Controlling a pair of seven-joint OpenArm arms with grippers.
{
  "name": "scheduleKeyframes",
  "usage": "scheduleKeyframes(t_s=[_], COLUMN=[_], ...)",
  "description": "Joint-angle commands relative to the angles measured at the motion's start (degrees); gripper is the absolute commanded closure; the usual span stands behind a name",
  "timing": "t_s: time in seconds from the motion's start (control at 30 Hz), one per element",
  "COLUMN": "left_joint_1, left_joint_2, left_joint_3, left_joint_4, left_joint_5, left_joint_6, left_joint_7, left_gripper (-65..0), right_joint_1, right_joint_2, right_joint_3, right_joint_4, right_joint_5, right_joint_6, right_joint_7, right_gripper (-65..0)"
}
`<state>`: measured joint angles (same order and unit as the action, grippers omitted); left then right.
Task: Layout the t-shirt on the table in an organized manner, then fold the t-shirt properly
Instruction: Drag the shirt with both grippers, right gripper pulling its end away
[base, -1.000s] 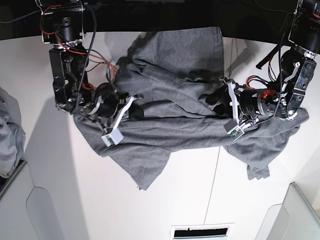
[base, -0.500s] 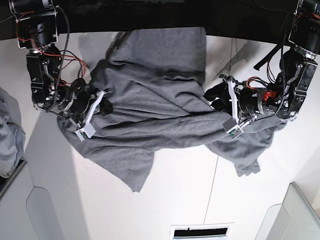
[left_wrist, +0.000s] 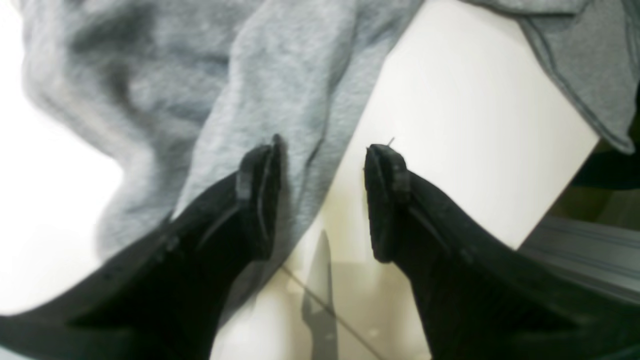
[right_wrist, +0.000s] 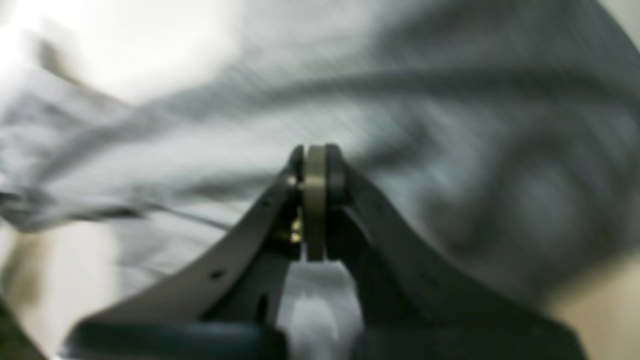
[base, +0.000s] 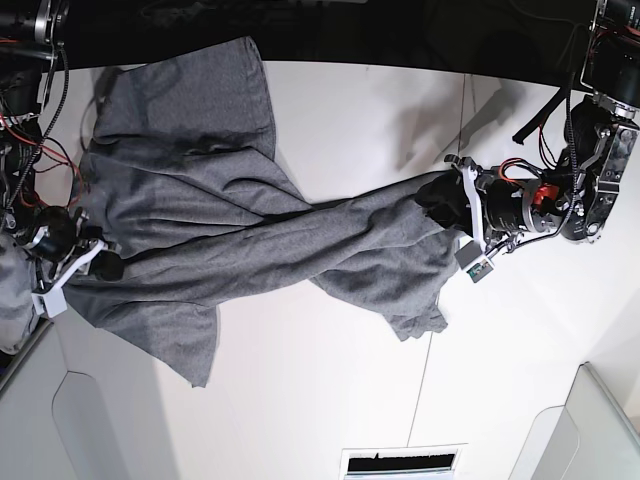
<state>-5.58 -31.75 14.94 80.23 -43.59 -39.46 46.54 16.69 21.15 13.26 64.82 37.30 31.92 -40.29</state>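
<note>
Fingers of the left gripper (left_wrist: 322, 200) stand apart in the left wrist view, two black pads with bare table (left_wrist: 465, 150) showing in the gap. Grey cloth of the t-shirt (left_wrist: 260, 75) lies against the left-hand fingertip (left_wrist: 260, 195) and spreads up to the upper left of the frame; nothing is clamped between the pads. A thin dark seam line (left_wrist: 320, 305) crosses the tabletop at the bottom centre.

Right gripper (right_wrist: 315, 165) fingers are pressed together, seen in the right wrist view. That frame is heavily blurred, so whether a fold of the grey fabric is pinched between them I cannot tell; cloth fills the frame behind and around the tips.

Surface in the base view: wide smooth white table, with a dark band of room along the top edge. Pale grey panels sit in the lower left and lower right corners, and a small vent-like slot at bottom centre. No readable writing or labels anywhere.

T-shirt in the base view stretches from the upper left across to centre right, twisted into a band in the middle. Its left end sits at the right gripper (base: 85, 265) at far left; its right end reaches the left gripper (base: 440, 205) at centre right.
</note>
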Motion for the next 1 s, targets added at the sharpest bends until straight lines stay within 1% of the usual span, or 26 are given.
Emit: scheduleKeyframes(t_s=[0.0, 0.07, 0.13, 0.23, 0.3, 0.4, 0.43, 0.5, 0.57, 0.63, 0.7, 0.8, 0.87, 0.9, 0.93, 0.97], left_joint_1=[-1.09, -1.09, -1.07, -1.07, -1.03, -0.31, -0.15, -0.09, -0.11, 0.04, 0.07, 0.04, 0.04, 0.02, 0.02, 0.00], left_joint_2=[-0.83, -0.83, -0.83, -0.79, -0.74, -0.33, -0.35, -0.31, -0.31, -0.33, -0.33, -0.33, -0.33, -0.33, -0.33, -0.31], left_joint_3=[-0.94, -1.95, -3.72, -6.51, -6.60, -6.60, -6.60, -6.51, -5.60, -3.61, -0.46, 3.39, 4.44, 4.59, 4.59, 4.59], left_joint_4=[0.83, 0.83, 0.83, 0.83, 0.83, 0.81, 0.81, 0.81, 0.81, 0.81, 0.81, 0.66, 0.66, 0.66, 0.66, 0.66], left_joint_5=[-0.63, 0.33, 1.31, 1.01, 2.93, 8.94, 9.70, 9.53, 9.73, 11.19, 13.97, 18.75, 21.31, 22.21, 22.82, 23.30], left_joint_6=[-0.54, -0.54, -0.54, -0.54, -0.54, -0.54, -0.54, -0.54, -0.54, -0.54, -0.54, -0.33, 3.17, 4.26, 4.37, 4.33], left_joint_7=[-0.90, -1.70, -3.34, -5.33, -5.97, -9.25, -10.45, -10.69, -10.78, -10.78, -11.39, -14.43, -16.92, -17.92, -18.62, -19.02], left_gripper=[-27.9, -28.0, -28.0, -28.0, -28.1, -28.9, -29.9, -30.6, -30.6, -30.6, -30.5, -30.5, -30.5, -30.4, -29.5, -27.0], right_joint_1=[0.94, 0.87, 0.87, 0.79, 0.24, -1.03, -1.31, -1.51, -1.46, -1.46, -1.49, -1.49, -1.53, -1.73, -2.08, -2.56], right_joint_2=[0.04, -1.84, -4.42, -7.89, -9.86, -12.72, -13.51, -14.78, -15.61, -15.78, -15.78, -15.80, -15.82, -15.80, -15.78, -15.78], right_joint_3=[0.46, 0.44, 0.35, -1.16, -3.26, -7.32, -8.63, -10.84, -12.26, -13.14, -13.64, -13.77, -13.77, -13.77, -13.77, -13.77], right_joint_4=[2.10, 5.11, 7.93, 9.68, 9.68, 9.68, 9.68, 9.66, 9.66, 9.66, 9.66, 9.66, 9.66, 9.66, 9.66, 9.66], right_joint_5=[1.53, 2.10, 2.60, 2.49, 1.18, -1.88, -2.97, -5.25, -6.58, -7.15, -7.65, -7.96, -7.96, -7.96, -7.96, -7.96], right_joint_6=[0.55, 1.14, 1.40, 1.40, 1.38, 1.38, 1.33, 1.29, 1.29, 1.27, 1.27, 1.14, 0.85, 0.87, 0.87, 0.87], right_joint_7=[-0.48, -2.36, -4.04, -5.38, -5.11, -4.33, -3.58, -2.10, -0.85, -0.46, -0.48, -0.48, -0.72, -0.94, -1.20, -1.57], right_gripper=[0.0, 0.0, 0.0, 0.0, 0.0, 0.0, 0.0, 0.0, 0.0, 0.0, 0.0, 0.0, 0.0, 0.0, 0.0, 0.0])
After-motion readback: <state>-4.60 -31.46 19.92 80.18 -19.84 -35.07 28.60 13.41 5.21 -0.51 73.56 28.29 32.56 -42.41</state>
